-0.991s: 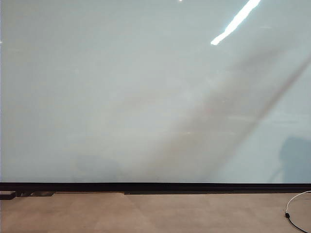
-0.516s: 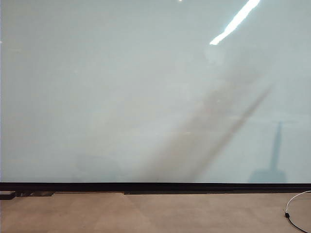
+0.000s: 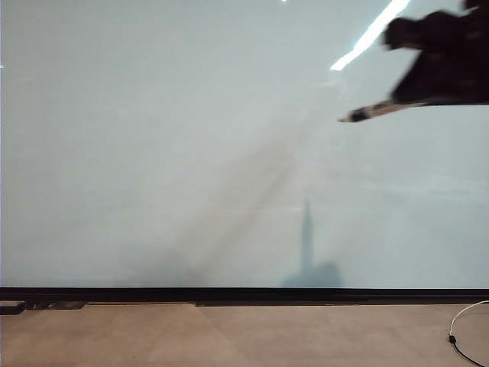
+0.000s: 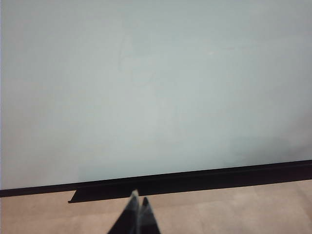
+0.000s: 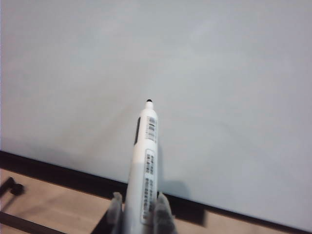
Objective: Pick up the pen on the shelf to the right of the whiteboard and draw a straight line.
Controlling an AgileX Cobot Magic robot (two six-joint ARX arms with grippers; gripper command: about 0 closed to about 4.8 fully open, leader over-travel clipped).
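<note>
I am looking at a large glossy pale whiteboard (image 3: 168, 138) that is filling almost the whole exterior view, with a black rail (image 3: 244, 293) running along its lower edge and a tan floor strip below. My right gripper (image 3: 428, 80) is showing as a dark, blurred shape in the upper right of that frame. It is clamped on the pen (image 3: 374, 112), which is pointing toward the left, its dark tip in front of the board; I cannot tell whether the tip is touching. The pen's thin shadow is falling low on the board, right of centre.

In my right wrist view the right gripper (image 5: 139, 207) is gripping the pen (image 5: 145, 161) between both fingers (image 5: 162, 210), white barrel and black print facing the camera.

My left gripper (image 4: 137, 214) is sitting at the bottom centre of its wrist view, fingers pressed together and holding nothing, above the tan surface before the rail.

A white cable (image 3: 462, 329) is lying in the lower right corner of the exterior view.
</note>
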